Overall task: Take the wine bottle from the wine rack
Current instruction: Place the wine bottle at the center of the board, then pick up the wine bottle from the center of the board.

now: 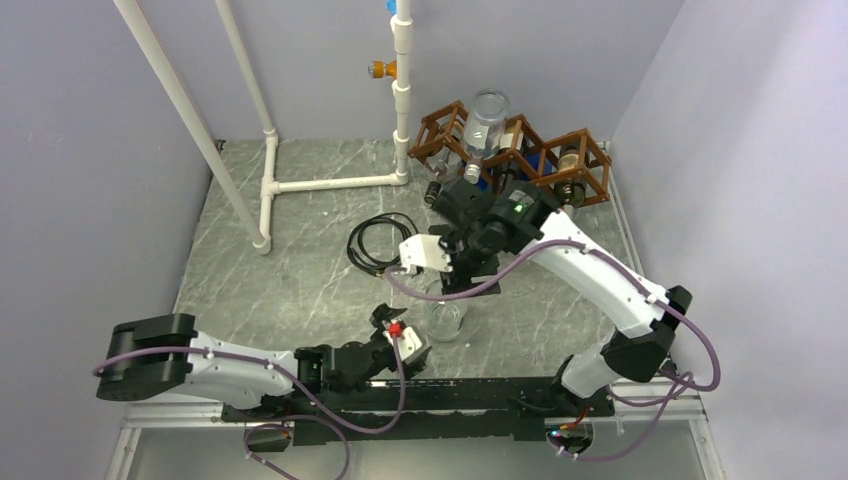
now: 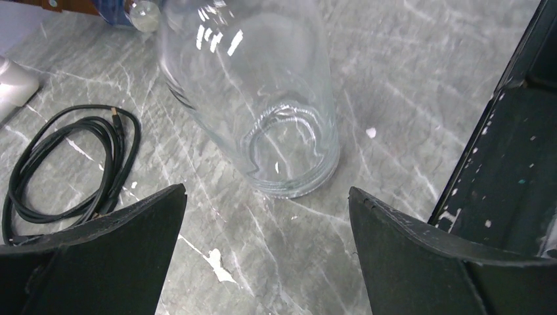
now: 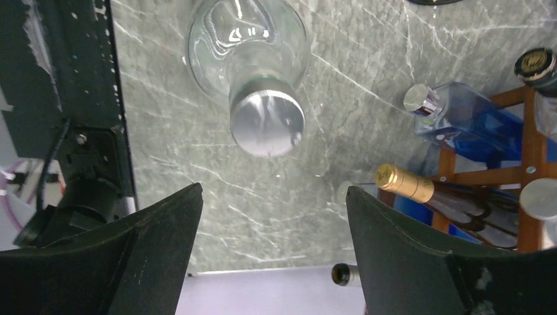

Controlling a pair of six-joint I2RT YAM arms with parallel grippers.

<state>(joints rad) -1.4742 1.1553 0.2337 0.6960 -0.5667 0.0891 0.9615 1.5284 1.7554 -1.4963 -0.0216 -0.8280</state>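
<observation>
Grey marble-patterned bench (image 1: 300, 280) seen from above, lilac walls on three sides.

Clear glass wine bottle (image 1: 445, 320) standing upright on the bench near the front edge, out of the wine rack (image 1: 583, 165) and well apart from it. Silver screw cap (image 3: 267, 123) on its neck, seen from straight overhead in the right wrist view.

Right tool (image 3: 272, 193) hanging above the bottle, released: fingers spread wide, gripping nothing, cap just beyond the fingertips and untouched.

Left tool (image 2: 266, 190) low over the bench, just beside the bottle's base, also released: both fingers far apart, rounded glass base ahead of the gap, no contact.

Rack of brown wooden slats in diamond-shaped cells at the back right corner, holding other bottles: a second clear bottle (image 1: 487, 120) jutting up out of the lattice, a blue glass bottle (image 3: 466, 118) with a silver stopper, and a dark bottle with a gold foil top (image 3: 404, 182), necks pointing outward.

Coiled black cable (image 1: 380, 240) lying on the bench behind and left of the standing bottle. White pipe frame (image 1: 330, 183) at the back left.
</observation>
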